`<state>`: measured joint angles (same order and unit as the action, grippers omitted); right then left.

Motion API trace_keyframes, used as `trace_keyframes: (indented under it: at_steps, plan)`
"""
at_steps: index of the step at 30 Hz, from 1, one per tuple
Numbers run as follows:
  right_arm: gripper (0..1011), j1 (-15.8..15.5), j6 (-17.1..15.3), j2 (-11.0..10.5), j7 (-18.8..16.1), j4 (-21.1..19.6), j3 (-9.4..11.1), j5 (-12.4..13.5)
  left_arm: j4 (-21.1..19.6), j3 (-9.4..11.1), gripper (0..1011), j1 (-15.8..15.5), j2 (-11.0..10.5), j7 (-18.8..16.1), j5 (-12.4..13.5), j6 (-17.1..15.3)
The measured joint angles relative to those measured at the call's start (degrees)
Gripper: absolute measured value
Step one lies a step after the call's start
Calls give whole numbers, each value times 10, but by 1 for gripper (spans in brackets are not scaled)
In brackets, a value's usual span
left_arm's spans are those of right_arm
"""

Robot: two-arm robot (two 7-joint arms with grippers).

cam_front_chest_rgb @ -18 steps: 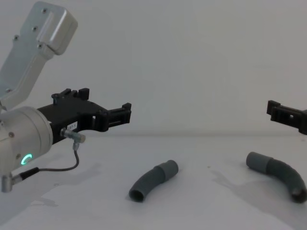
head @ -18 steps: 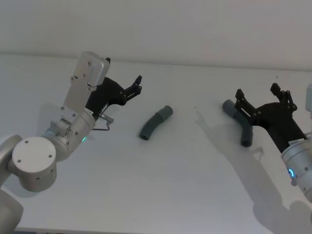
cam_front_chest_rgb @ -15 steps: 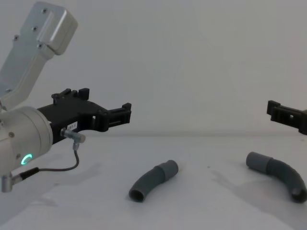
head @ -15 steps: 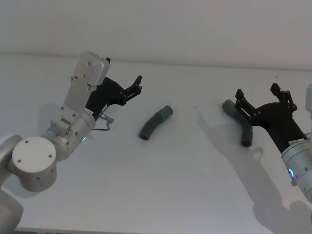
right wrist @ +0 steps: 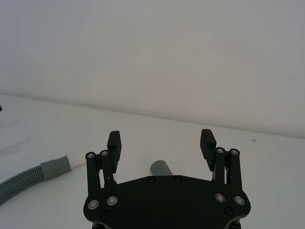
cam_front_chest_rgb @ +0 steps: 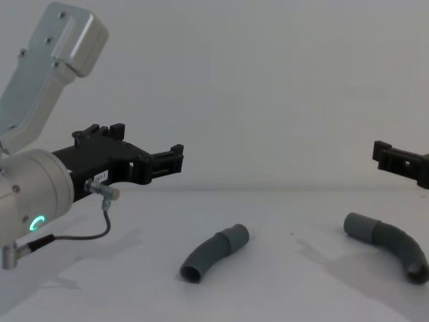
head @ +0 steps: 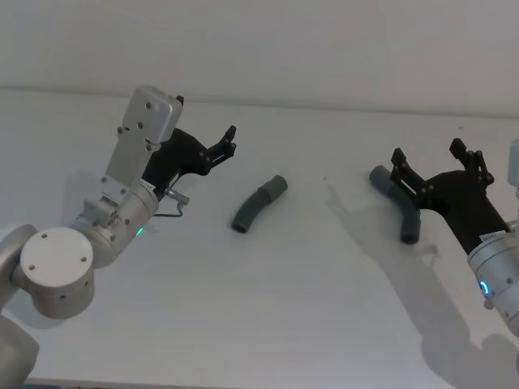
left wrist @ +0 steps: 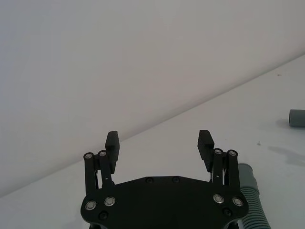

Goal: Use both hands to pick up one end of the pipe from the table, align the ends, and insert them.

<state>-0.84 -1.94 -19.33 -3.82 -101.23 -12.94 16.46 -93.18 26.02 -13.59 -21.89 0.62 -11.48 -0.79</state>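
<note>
Hovering over the white table [head: 284, 316], I have both pincers spread wide, with nothing between the fingers. My left gripper [left wrist: 158, 142] hangs above the surface on the left side. Its fingers point toward the far wall and somewhat rightward. It is near the middle pipe piece [head: 258, 204] but apart from it.

That piece lies flat and gently curved, its long axis running from near-left to far-right. Its hollow mouth [cam_front_chest_rgb: 192, 274] faces near-left, toward me, and its wider collar [cam_front_chest_rgb: 236, 236] sits at the far-right end.

My right gripper [right wrist: 161, 139] is above the right pipe piece [cam_front_chest_rgb: 387, 243], and the chest view shows it raised off the piece. This piece also lies flat on the table, bowed, with its long axis running from far-left to near-right. Its grey collar end [cam_front_chest_rgb: 358, 225] points far-left, toward the table's middle, and its dark open end [cam_front_chest_rgb: 418, 272] lies nearest my right side. From my right wrist, the collar end shows below the gap between my spread fingers.
</note>
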Motion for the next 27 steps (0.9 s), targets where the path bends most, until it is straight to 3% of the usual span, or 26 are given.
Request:
trace_keyframes:
  at_steps: [27]
  plan:
    - [1004, 0, 0, 0, 0, 0, 0, 0, 0, 0, 1002, 0, 0, 0, 0, 0]
